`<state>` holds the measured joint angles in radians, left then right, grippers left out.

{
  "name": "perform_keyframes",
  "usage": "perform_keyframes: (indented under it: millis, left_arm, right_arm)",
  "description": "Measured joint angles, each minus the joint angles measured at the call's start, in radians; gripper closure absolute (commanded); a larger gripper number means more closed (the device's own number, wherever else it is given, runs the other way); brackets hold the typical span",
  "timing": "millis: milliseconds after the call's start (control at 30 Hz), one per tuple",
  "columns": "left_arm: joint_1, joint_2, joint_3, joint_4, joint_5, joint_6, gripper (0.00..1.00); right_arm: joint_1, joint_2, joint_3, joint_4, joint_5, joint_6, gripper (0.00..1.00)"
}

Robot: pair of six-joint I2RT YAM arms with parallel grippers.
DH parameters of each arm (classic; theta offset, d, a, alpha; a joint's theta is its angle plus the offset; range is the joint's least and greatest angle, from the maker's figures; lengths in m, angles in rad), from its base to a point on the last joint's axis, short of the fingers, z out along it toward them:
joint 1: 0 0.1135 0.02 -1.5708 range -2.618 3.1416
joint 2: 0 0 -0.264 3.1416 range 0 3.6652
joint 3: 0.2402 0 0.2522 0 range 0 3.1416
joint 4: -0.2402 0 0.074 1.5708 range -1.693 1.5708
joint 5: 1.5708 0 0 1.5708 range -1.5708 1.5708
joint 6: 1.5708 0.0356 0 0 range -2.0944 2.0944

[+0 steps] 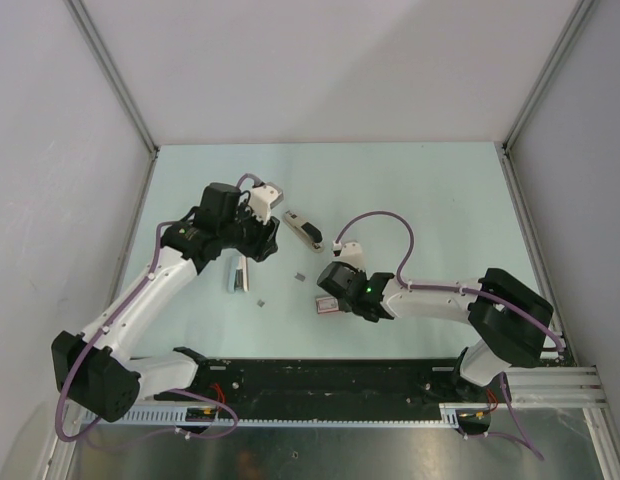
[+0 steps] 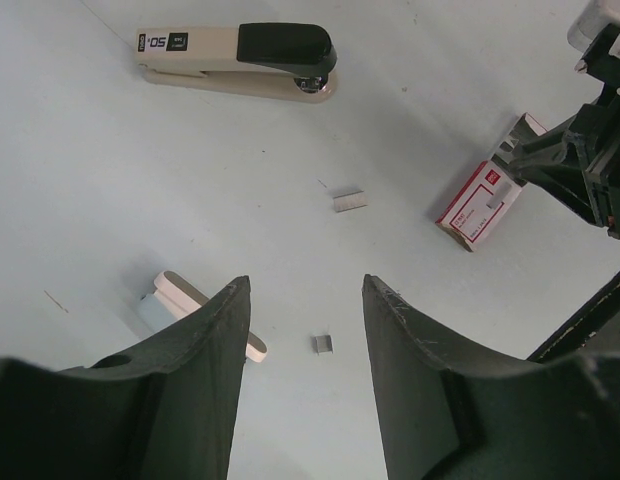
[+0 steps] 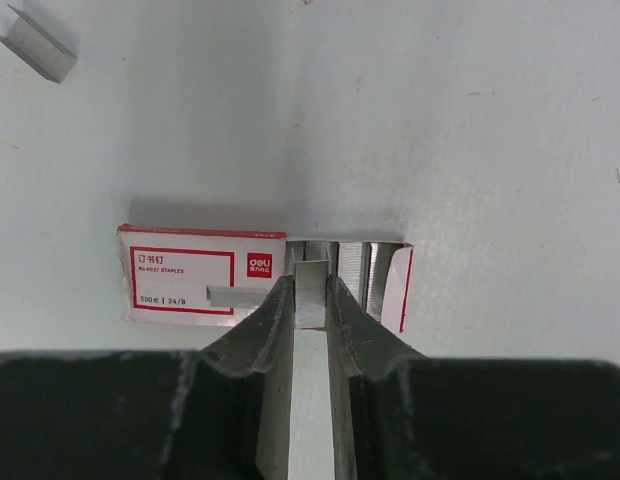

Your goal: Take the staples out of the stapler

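Since the strip of staples [image 3: 311,275] looks light, slick and apt to crumble, your right end effector [image 3: 310,300] pinches it narrowly across its sides at the box [image 3: 205,275] mouth. Your left end effector [image 2: 305,290] hangs half-wide, empty. The stapler [image 1: 303,228] lies well apart.

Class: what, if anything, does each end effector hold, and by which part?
The right end effector pinches a strip of staples by its sides, at the mouth of the staple box. The left end effector holds nothing.

Bright, even overhead light; soft faint shadows on pale mint tabletop [image 1: 410,190]; close-up black left gripper fingers [image 2: 190,400] slightly blurred.
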<state>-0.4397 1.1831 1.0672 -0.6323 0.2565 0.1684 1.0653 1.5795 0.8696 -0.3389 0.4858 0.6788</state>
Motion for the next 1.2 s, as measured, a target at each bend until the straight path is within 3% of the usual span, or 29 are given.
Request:
perform_keyframes:
  millis: [1200]
  left_arm:
    - [-0.007, -0.002, -0.007, -0.005, -0.002, 0.008, 0.47]
  right_arm:
    - [-0.009, 0.007, -0.019, 0.024, -0.002, -0.002, 1.00]
